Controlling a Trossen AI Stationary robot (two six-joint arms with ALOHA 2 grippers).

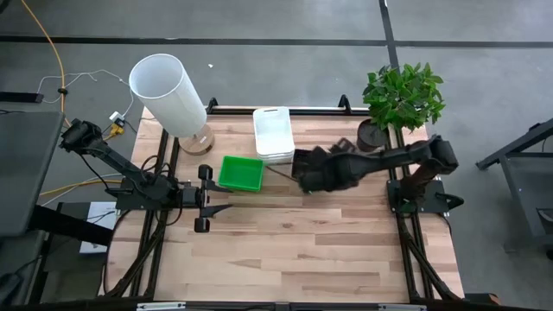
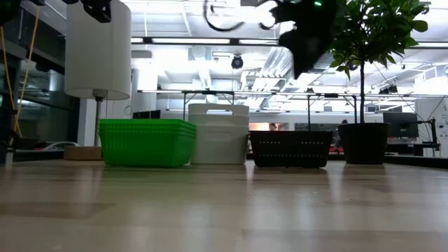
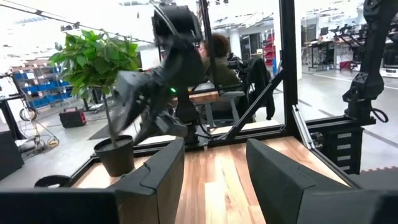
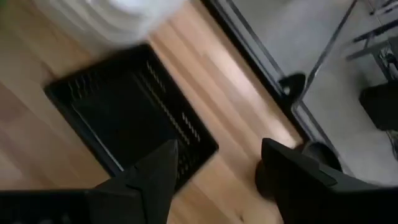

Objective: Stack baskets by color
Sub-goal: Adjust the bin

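Three groups of baskets rest on their bottoms on the wooden table: nested green baskets [image 1: 241, 173], white baskets [image 1: 273, 134] nested just behind them, and a black mesh basket [image 4: 130, 112] to their right. In the low view they stand in a row: green [image 2: 147, 142], white [image 2: 218, 133], black [image 2: 290, 148]. My right gripper [image 4: 217, 155] hovers open above the black basket's edge, slanting down, with nothing between its fingers. It shows blurred in the high view [image 1: 313, 171]. My left gripper [image 1: 220, 197] waits open near the green baskets, pointing level across the table [image 3: 214, 149].
A tall white cylinder [image 1: 170, 93] stands at the far left. A potted plant [image 1: 402, 99] in a black pot [image 2: 362, 143] stands at the far right, close behind my right arm. The near half of the table [image 1: 285, 250] is bare wood.
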